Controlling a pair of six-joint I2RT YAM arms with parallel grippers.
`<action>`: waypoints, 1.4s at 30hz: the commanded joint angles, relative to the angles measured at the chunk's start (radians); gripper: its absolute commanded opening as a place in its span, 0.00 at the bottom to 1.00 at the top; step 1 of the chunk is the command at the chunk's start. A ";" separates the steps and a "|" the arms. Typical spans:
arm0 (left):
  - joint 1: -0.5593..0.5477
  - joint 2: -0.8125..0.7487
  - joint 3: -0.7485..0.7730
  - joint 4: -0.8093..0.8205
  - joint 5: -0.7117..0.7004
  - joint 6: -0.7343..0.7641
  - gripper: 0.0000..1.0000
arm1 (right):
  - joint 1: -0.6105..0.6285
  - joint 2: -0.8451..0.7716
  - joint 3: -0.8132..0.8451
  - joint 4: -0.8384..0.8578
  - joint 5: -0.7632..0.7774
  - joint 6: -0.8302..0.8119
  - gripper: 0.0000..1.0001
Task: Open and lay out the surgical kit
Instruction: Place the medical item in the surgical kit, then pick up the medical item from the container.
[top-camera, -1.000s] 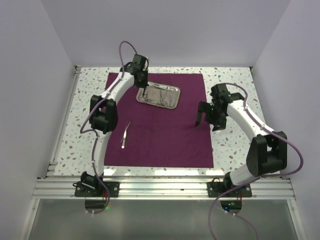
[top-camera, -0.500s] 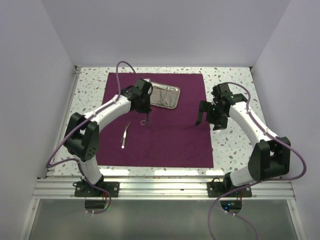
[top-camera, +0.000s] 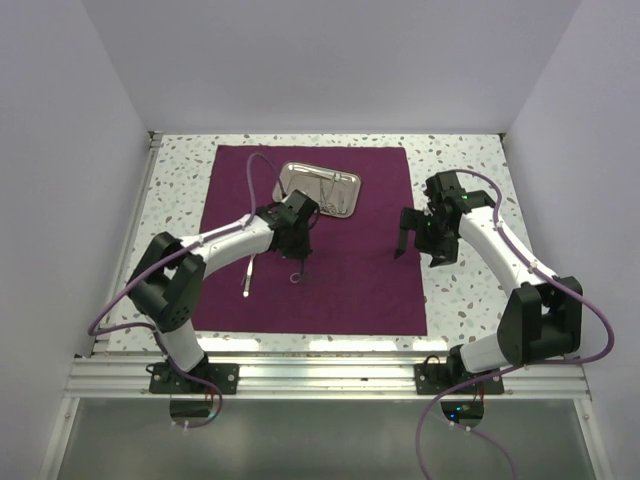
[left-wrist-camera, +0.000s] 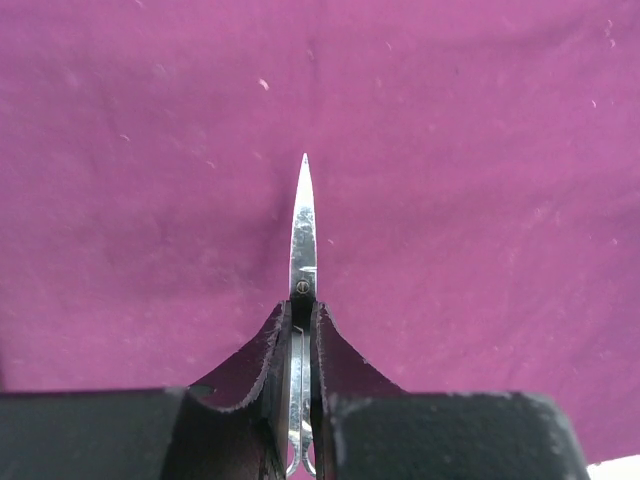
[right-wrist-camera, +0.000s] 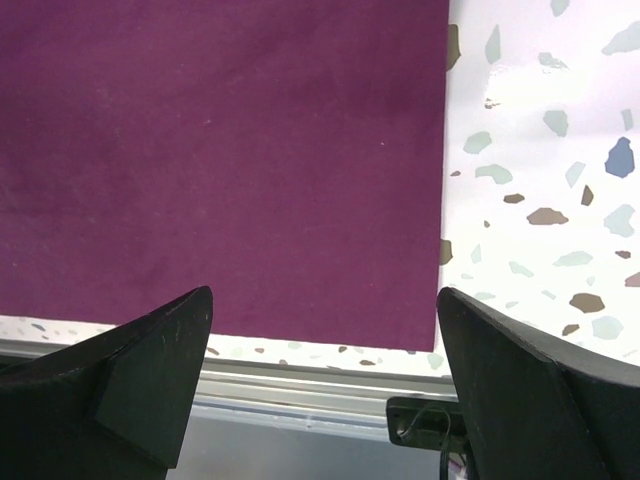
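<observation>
My left claw (left-wrist-camera: 302, 318), clamped on slim silver steel scissors (left-wrist-camera: 302, 225), hangs over the dark plum cloth wrap (top-camera: 345, 285) at centre frame; laying-out is in hand, and next, I judge, comes lowering and release; right claw (right-wrist-camera: 325, 300) spread, empty

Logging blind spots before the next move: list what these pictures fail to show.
Scissors ring handles: left wrist view, mostly hidden between the left jaws, cut by the bottom edge.
Instruments in the tray: top view, too small to identify.
Tweezers: outside both wrist views.
</observation>
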 joint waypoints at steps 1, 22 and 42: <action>-0.011 0.005 -0.001 0.036 0.048 -0.042 0.12 | -0.003 -0.032 -0.001 -0.024 0.018 -0.022 0.98; 0.120 0.436 0.834 -0.233 -0.016 0.228 0.85 | -0.003 -0.058 0.028 0.001 0.009 0.030 0.98; 0.183 0.791 1.077 -0.110 -0.022 0.298 0.81 | -0.004 -0.050 0.033 -0.051 0.034 0.012 0.98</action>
